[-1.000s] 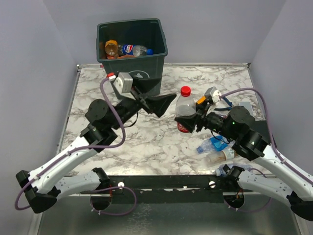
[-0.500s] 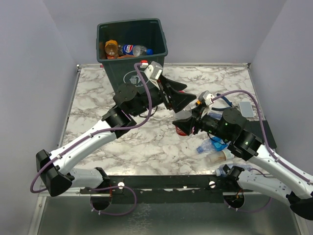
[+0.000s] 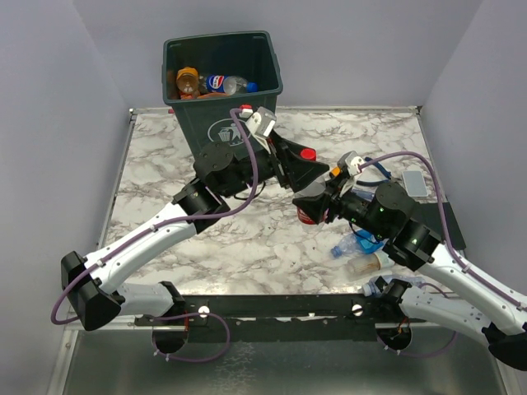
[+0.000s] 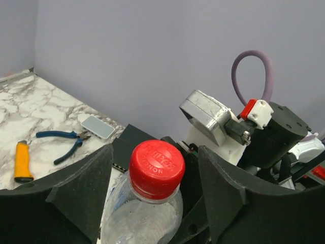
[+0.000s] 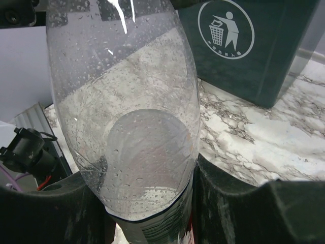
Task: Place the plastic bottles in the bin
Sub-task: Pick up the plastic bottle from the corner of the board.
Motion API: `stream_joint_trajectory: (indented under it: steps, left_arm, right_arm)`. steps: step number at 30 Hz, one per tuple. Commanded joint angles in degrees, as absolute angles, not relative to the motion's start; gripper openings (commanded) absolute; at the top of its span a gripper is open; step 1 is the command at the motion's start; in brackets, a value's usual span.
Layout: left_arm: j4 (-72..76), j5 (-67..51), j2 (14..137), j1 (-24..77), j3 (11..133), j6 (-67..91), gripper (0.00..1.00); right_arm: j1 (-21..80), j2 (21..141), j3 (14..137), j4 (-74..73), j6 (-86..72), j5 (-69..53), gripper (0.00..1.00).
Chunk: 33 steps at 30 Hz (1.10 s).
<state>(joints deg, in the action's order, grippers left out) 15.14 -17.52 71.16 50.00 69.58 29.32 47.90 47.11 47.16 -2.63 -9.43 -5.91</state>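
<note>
A clear bottle with a red cap [image 3: 308, 154] and red label stands upright over the middle of the table. My right gripper [image 3: 313, 207] is shut on its lower body, and the bottle fills the right wrist view [image 5: 127, 91]. My left gripper [image 3: 301, 169] is open with its jaws on either side of the bottle's neck; in the left wrist view the red cap [image 4: 156, 168] sits between the fingers [image 4: 81, 188] with gaps on both sides. The dark green bin [image 3: 224, 123] stands at the back left with bottles [image 3: 224, 82] inside, and its front shows in the right wrist view [image 5: 244, 46].
Three more bottles lie under my right arm, a blue one [image 3: 359, 243], a pale one [image 3: 370, 263] and a clear one at the front edge. A grey flat device [image 3: 414, 183], blue-handled pliers [image 4: 63, 145] and a small orange cylinder [image 4: 23, 161] lie at the right side of the table.
My left arm swung right from beside the bin to the bottle, and its open jaws now straddle the red cap. My right gripper still holds the bottle, shifted slightly left.
</note>
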Motion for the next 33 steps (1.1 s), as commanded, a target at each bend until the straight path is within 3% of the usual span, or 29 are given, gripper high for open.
stream_joint_trajectory:
  steps: [1, 8, 9, 11, 13, 14, 28, 33]
  left_arm:
    - [13.4, -18.0, 71.1, 50.0, 68.9, 28.9, 0.63]
    - [13.1, -17.5, 71.3, 50.0, 68.9, 28.6, 0.2]
    - [13.1, -17.4, 71.2, 50.0, 68.9, 28.5, 0.14]
    - [13.2, -16.7, 71.1, 50.1, 68.9, 28.2, 0.0]
    - [13.1, -15.2, 70.7, 50.1, 68.7, 27.8, 0.0]
    - [13.0, -14.3, 70.5, 50.0, 68.6, 27.5, 0.0]
    - [7.1, 13.9, 68.8, 50.0, 81.1, 4.5, 0.0]
    - [14.5, 27.3, 71.7, 49.9, 87.7, -9.6, 0.0]
  right_arm:
    - [47.9, 46.5, 46.7, -1.1, -9.7, -3.9, 0.43]
    - [47.9, 47.0, 47.0, -1.5, -9.6, -4.3, 0.45]
    - [47.9, 47.2, 47.3, -2.0, -9.8, -4.2, 0.51]
    - [47.9, 47.9, 48.4, -3.5, -10.5, -4.4, 0.79]
    - [48.0, 48.7, 50.6, -5.9, -10.7, -5.5, 0.98]
    - [47.9, 48.9, 51.6, -6.9, -11.0, -5.8, 1.0]
    - [47.9, 45.3, 69.8, -23.3, -8.9, -9.3, 1.0]
    - [47.9, 39.0, 63.4, -17.3, -8.2, -1.2, 1.0]
